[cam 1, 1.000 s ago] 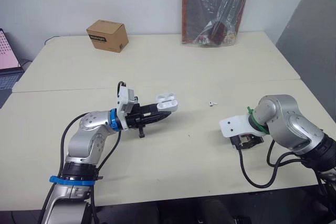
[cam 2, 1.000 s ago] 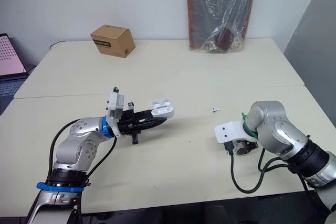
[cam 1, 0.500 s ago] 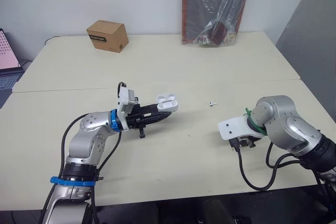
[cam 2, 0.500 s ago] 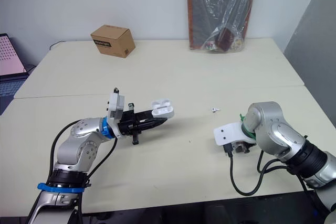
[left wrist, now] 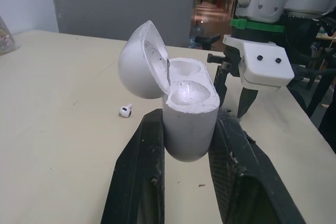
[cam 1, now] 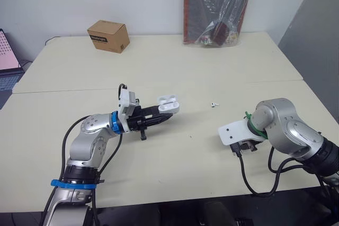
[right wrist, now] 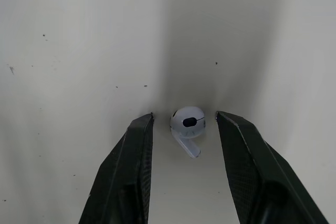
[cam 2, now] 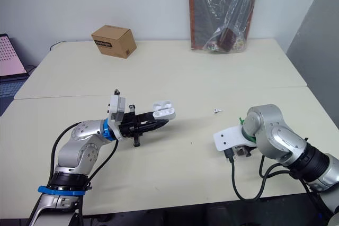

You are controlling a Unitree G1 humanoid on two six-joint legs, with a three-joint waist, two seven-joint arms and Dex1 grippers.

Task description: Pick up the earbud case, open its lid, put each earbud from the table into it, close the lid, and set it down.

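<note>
Beige table (cam 1: 159,67), opened case held above it.
Lower left of the head view: left gripper (cam 1: 165,116) pinching the white earbud case (cam 1: 168,102) clear of the tabletop, lid hinged back, both wells showing. Lower right: right gripper (right wrist: 184,115) down at the surface, fingers spread, straddling one earbud (right wrist: 188,124) without touching it. Near centre, right of the case: second earbud (cam 1: 214,103) lying on the table.

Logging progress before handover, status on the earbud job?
Left gripper shut on earbud case, lid open, wells empty. Right gripper open, straddling first earbud on table. Second earbud loose mid-table. Nothing blocking.
</note>
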